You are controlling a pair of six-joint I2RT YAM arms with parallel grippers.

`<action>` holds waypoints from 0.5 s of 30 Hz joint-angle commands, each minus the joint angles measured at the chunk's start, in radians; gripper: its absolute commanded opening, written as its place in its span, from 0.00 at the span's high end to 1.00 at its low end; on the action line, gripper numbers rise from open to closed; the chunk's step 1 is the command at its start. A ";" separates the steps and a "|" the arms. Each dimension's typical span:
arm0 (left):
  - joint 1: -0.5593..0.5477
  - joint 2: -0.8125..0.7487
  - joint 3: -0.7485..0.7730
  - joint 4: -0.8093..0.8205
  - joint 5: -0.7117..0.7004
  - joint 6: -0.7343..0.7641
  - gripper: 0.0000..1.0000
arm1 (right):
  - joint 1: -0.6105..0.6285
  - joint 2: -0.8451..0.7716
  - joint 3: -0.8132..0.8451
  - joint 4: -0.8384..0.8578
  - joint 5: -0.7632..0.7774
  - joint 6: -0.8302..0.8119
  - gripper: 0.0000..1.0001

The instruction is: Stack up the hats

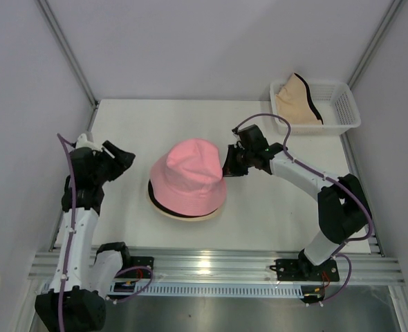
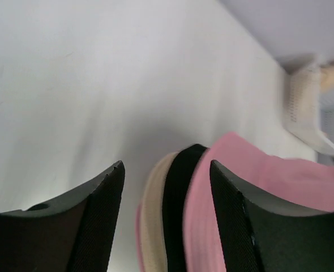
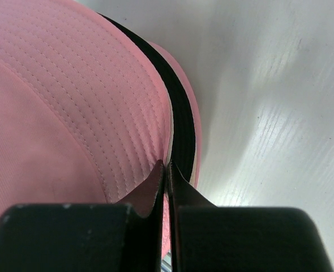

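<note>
A pink hat (image 1: 190, 169) sits on top of a stack at the table's middle, over a black hat brim (image 1: 164, 205) and a cream-beige brim (image 1: 183, 218). My right gripper (image 1: 226, 166) is at the pink hat's right brim and is shut on its edge. In the right wrist view its fingertips (image 3: 167, 164) pinch where the pink hat (image 3: 71, 85) meets the black brim (image 3: 181, 124). My left gripper (image 1: 121, 160) is open and empty, left of the stack and apart from it. The left wrist view (image 2: 166, 164) shows the pink (image 2: 280, 187), black (image 2: 178, 204) and cream (image 2: 153, 221) brims beyond its fingers.
A white lattice basket (image 1: 346, 104) stands at the back right corner and holds a pale peach hat (image 1: 295, 97) with a black edge. The basket also shows in the left wrist view (image 2: 303, 107). Grey walls close in the table on three sides.
</note>
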 commanded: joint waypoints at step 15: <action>0.030 -0.007 -0.191 0.350 0.643 -0.154 0.18 | 0.004 -0.020 0.040 0.013 -0.010 -0.009 1.00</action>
